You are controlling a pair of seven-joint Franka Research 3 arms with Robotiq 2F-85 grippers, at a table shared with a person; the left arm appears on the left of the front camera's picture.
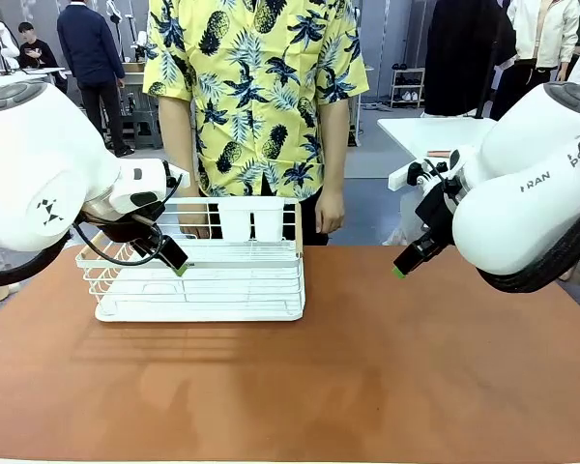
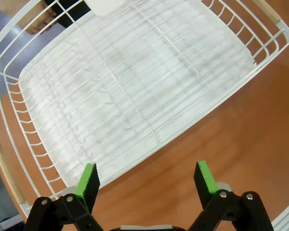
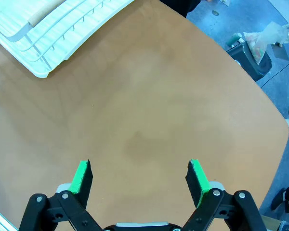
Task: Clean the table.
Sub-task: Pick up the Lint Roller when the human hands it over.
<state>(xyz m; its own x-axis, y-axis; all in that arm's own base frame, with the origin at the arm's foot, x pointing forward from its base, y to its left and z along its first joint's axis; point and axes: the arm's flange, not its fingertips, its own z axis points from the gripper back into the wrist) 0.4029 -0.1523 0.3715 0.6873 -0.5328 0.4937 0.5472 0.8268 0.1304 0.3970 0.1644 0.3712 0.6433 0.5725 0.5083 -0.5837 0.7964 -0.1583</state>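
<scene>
Now, table (image 1: pixel 367 387): large rectangular matte reddish-brown leather-like top, spanning the foreground between both arms.
Rack: white wire rack (image 1: pixel 222 290) standing on the table's left part.
Left gripper (image 2: pixel 147 178): jaws wide apart, holding nothing, above the rack's near edge.
Right gripper (image 3: pixel 139 175): jaws wide apart, holding nothing, over bare tabletop.
Person (image 1: pixel 256 97): yellow pineapple-print shirt, standing behind the rack.

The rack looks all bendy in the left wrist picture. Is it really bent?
Left wrist view: the wide lens bows the white wire rack at its edges, and nothing is blurred. Front view: the same rack has straight sides, with soft shadows on the table beside it. Right wrist view: the table's far edge curves too, and the light is even, with no glare.
</scene>
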